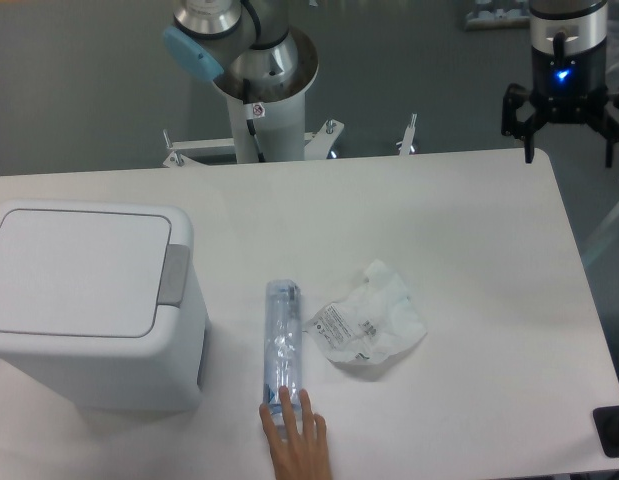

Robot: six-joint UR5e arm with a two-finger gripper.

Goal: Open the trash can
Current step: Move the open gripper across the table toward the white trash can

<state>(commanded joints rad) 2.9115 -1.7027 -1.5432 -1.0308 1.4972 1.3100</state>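
Trash can: your target, the trash can point(89, 310), sits at the left end of the table point(469, 300), near the front edge, standing upright.
Lid: you see the flat square lid point(77, 270) lying down flush, so the can is closed.
Push tab: the grey tab point(173, 274) is on the lid's right edge, facing the middle of the table.
Gripper: your gripper point(569, 155) hangs at the far right corner, just past the table's back edge, its two black fingers spread wide with nothing between them. It is well apart from the trash can.
Arm base: the arm's base point(257, 90) stands behind the table's back edge, left of centre.
Bottle: a clear plastic bottle point(283, 340) lies on its side just right of the can.
Hand: a person's hand point(297, 440) reaches in from the front edge, fingertips touching the bottle's near end.
Wrapper: a crumpled white wrapper point(374, 325) lies just right of the bottle.
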